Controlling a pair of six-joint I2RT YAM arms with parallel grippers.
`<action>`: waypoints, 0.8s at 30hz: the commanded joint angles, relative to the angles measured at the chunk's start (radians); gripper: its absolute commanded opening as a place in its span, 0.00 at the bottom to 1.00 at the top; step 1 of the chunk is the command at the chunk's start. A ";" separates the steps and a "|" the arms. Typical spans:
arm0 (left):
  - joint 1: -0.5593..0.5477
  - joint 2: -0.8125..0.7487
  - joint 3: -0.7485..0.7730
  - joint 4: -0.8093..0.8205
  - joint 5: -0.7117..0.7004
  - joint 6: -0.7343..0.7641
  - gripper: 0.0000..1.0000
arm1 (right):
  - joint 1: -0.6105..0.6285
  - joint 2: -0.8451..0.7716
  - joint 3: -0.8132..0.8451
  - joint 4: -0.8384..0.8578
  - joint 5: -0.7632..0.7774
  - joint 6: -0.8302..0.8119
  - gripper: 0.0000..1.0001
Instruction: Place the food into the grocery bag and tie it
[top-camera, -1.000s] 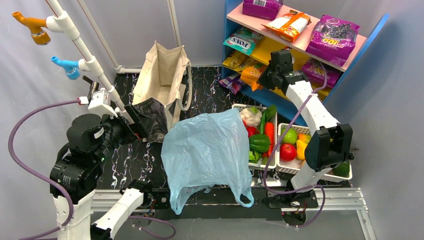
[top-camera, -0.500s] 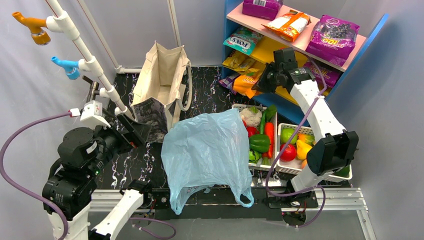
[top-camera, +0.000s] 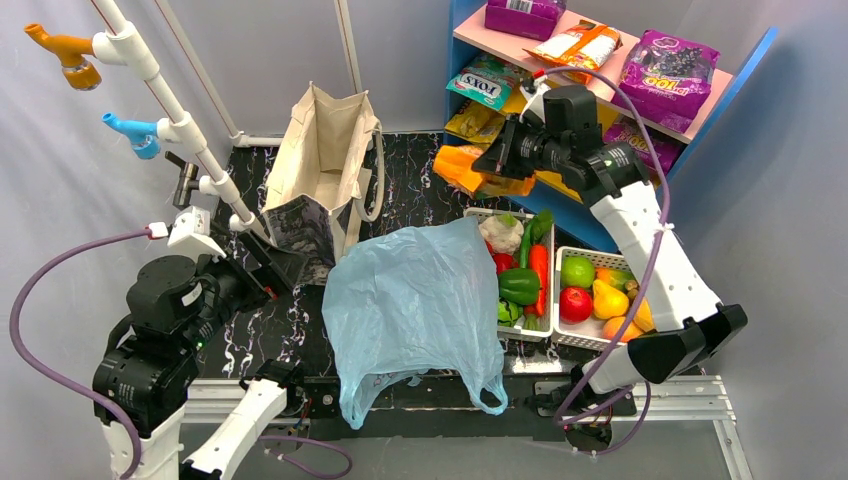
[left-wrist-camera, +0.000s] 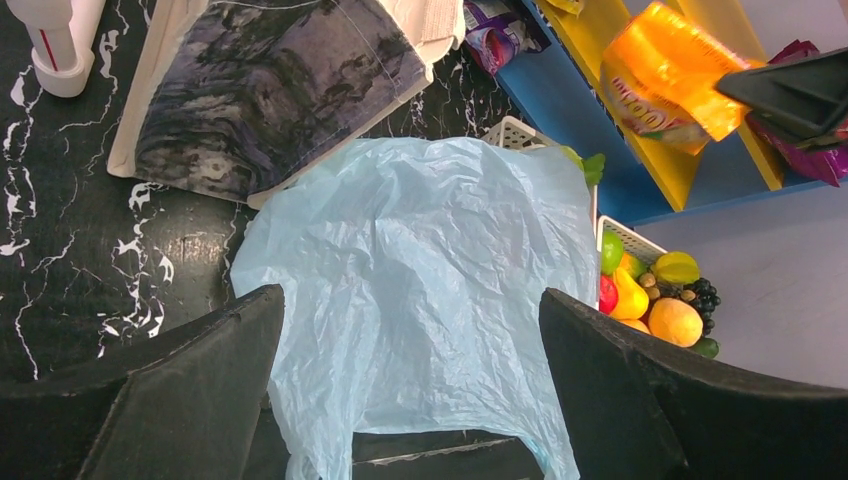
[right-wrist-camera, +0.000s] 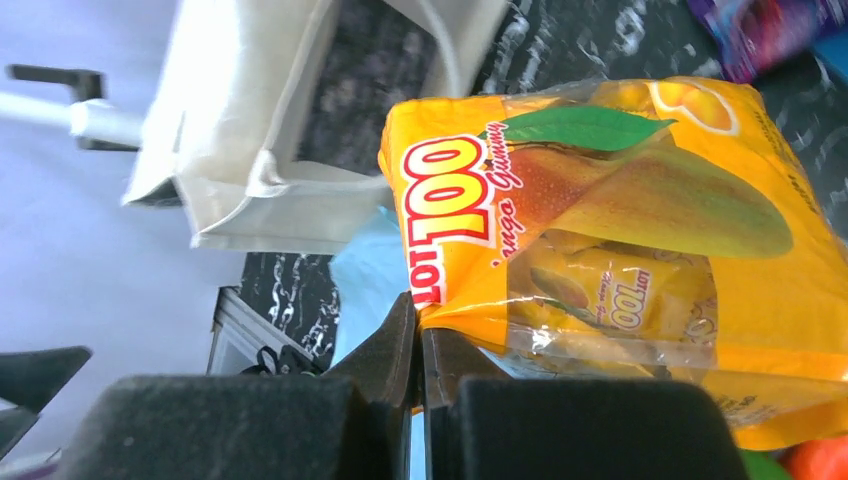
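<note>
Carrying an orange mango-gummy packet clear of the snack shelf looks like the step in hand: the right gripper is pinched tight on the packet's lower edge, and the packet hangs in the air at about 1 o'clock from the table's middle. The left gripper stands fully spread with nothing between its fingers, hovering at 9 o'clock and looking down on the grocery bag. The light-blue bag lies collapsed flat at the centre of the table, its handle loops drooping over the near edge at 6 o'clock, so I judge that no open mouth is ready to take the packet. To do this well, the free left gripper probably ought to lift one handle or the top film so the mouth gapes. The right arm could then bring the packet low and let go only once it is inside, since thin film will likely slide or fold under a drop. The bag's far corner drapes over the vegetable basket at 3 o'clock, touching it. A fruit basket sits just beside that one. The open canvas tote stands at 11 o'clock, near the packet's path and easy to mistake for the target.
</note>
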 joint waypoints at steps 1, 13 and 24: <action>0.004 -0.006 -0.017 0.004 0.042 -0.025 0.99 | 0.040 -0.053 0.101 0.270 -0.045 -0.068 0.01; 0.004 0.007 -0.024 0.018 0.062 -0.031 1.00 | 0.145 0.126 0.335 0.437 -0.131 -0.021 0.01; 0.004 0.010 -0.009 0.000 0.037 -0.009 0.99 | 0.248 0.351 0.578 0.622 -0.153 0.107 0.01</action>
